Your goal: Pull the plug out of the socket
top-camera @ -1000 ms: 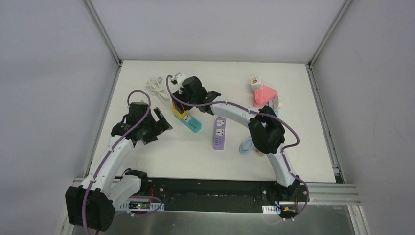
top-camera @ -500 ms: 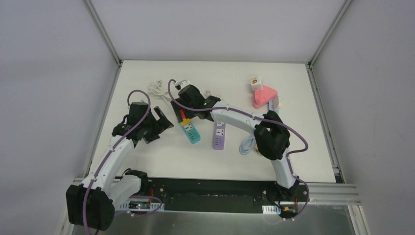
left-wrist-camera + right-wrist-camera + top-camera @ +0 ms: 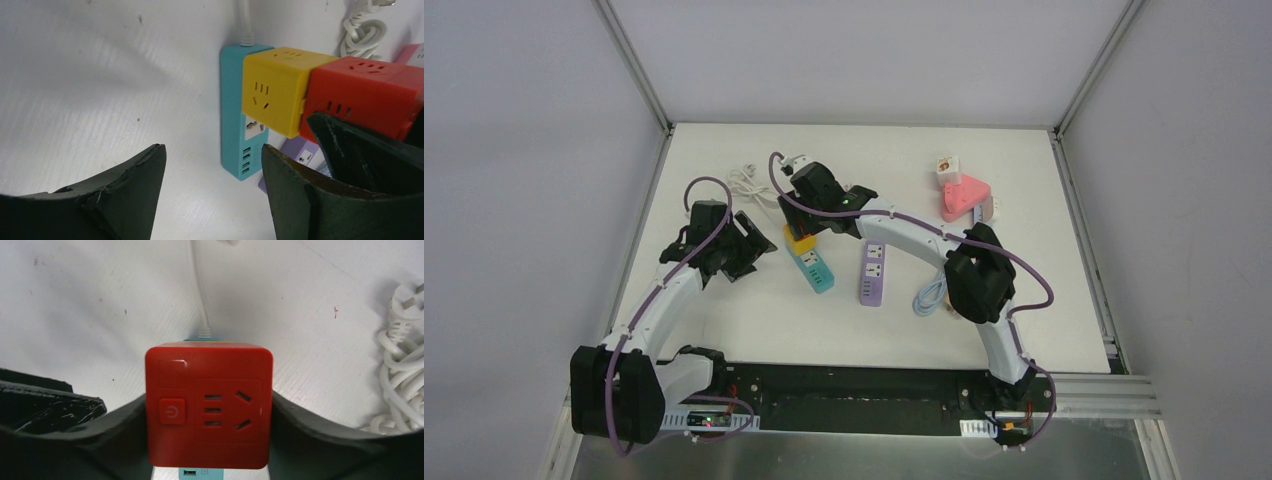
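White bench (image 3: 1064,200): red cube (image 3: 209,405) over the teal strip (image 3: 231,125) is clamped by the right jaws; left jaws are held apart.

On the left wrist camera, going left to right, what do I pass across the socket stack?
teal power strip → yellow cube → red cube. The white coiled cord and the purple strip overlap these, so both are left out.

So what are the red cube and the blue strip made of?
The red cube looks like hard, smooth plastic: crisp moulded slots, soft sheen. The blue strip seems the same, matte plastic with sharp edges. Can't be certain from looks.
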